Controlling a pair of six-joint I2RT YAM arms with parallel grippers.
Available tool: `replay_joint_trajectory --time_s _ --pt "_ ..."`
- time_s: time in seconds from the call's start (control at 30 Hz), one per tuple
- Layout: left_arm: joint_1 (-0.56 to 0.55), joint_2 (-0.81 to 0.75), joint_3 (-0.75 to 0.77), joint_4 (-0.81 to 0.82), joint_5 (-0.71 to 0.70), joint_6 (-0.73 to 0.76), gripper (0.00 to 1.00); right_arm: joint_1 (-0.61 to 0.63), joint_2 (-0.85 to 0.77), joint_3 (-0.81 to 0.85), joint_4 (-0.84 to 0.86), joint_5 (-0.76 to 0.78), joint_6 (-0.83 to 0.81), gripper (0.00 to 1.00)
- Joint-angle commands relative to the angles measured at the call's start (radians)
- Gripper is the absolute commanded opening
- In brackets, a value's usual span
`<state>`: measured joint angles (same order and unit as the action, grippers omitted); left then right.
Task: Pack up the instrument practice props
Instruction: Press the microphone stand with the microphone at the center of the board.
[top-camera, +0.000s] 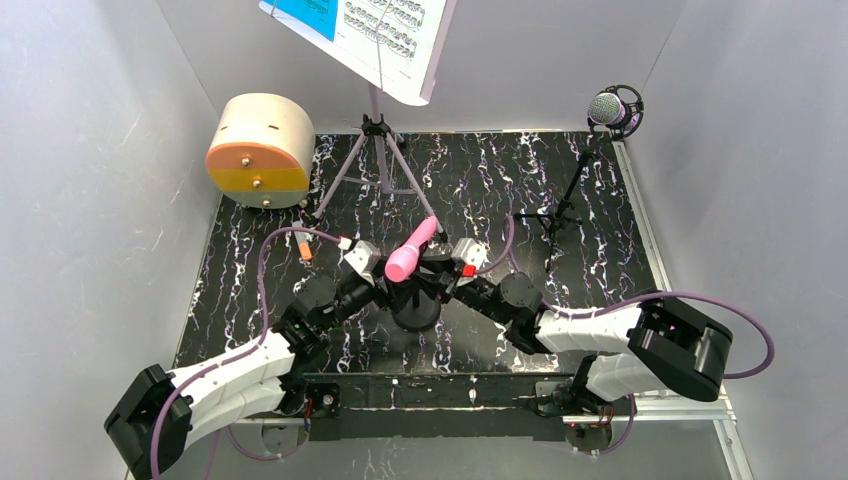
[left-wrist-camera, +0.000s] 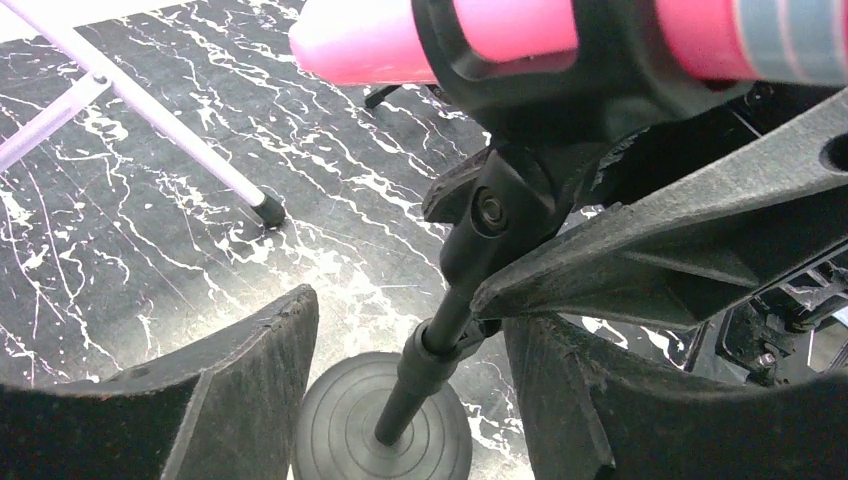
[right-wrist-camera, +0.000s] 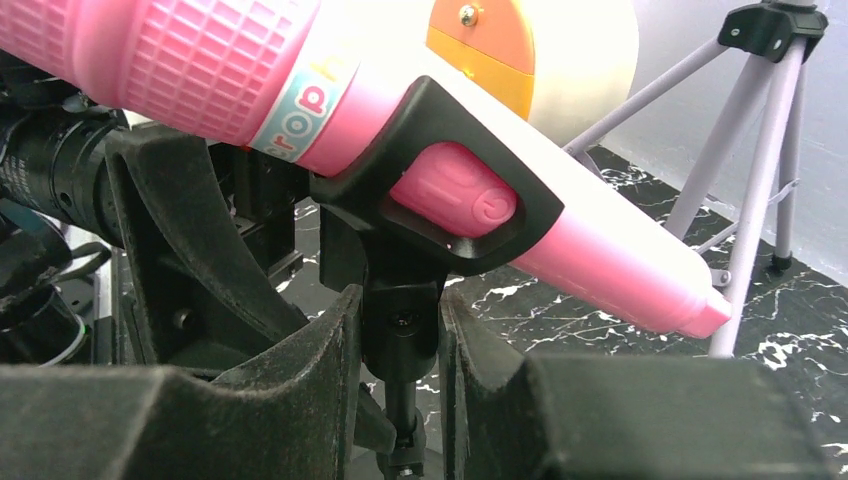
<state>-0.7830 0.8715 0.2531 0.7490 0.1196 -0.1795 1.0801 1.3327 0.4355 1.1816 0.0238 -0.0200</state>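
Observation:
The pink microphone (top-camera: 410, 252) rests tilted in a black clip (right-wrist-camera: 420, 110) on a short black stand with a round base (left-wrist-camera: 350, 430) at the table's middle. My left gripper (top-camera: 388, 287) is open; in the left wrist view (left-wrist-camera: 410, 390) its fingers straddle the stand's pole (left-wrist-camera: 440, 335) with gaps. My right gripper (top-camera: 440, 280) is shut on the clip's swivel joint (right-wrist-camera: 400, 300) just under the microphone (right-wrist-camera: 200, 60). The lilac music stand (top-camera: 378, 130) with blue and white sheet music (top-camera: 385, 30) stands at the back. The silver-mesh purple mic (top-camera: 607, 107) on its tripod (top-camera: 560, 210) stands back right.
A cream and orange drum-shaped box (top-camera: 258, 150) sits at the back left; it also shows in the right wrist view (right-wrist-camera: 560, 50). The music stand's legs (left-wrist-camera: 170, 130) spread on the black marbled mat just behind the grippers. White walls enclose the table on three sides.

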Motion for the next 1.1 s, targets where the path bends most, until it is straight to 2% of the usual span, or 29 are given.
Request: replay_joint_trajectory --time_s 0.0,0.4,0.6,0.7,0.83,1.07 --pt "-0.003 -0.024 -0.007 0.015 -0.046 -0.028 0.67 -0.004 0.007 -0.039 0.129 0.032 -0.079 0.01" --pt "-0.004 -0.077 -0.008 -0.056 -0.103 -0.094 0.72 -0.017 0.129 -0.107 0.26 0.174 -0.164 0.01" --pt "-0.004 -0.088 0.061 -0.239 -0.243 -0.136 0.73 -0.018 0.193 -0.129 0.307 0.241 -0.182 0.01" --pt "-0.004 -0.104 0.075 -0.275 -0.251 -0.149 0.73 -0.017 0.221 -0.127 0.322 0.267 -0.178 0.01" --pt "-0.004 -0.139 0.066 -0.267 -0.213 -0.148 0.74 -0.017 0.233 -0.118 0.317 0.299 -0.165 0.01" --pt "-0.004 -0.178 0.049 -0.133 -0.122 -0.132 0.75 -0.017 0.24 -0.108 0.28 0.324 -0.147 0.01"
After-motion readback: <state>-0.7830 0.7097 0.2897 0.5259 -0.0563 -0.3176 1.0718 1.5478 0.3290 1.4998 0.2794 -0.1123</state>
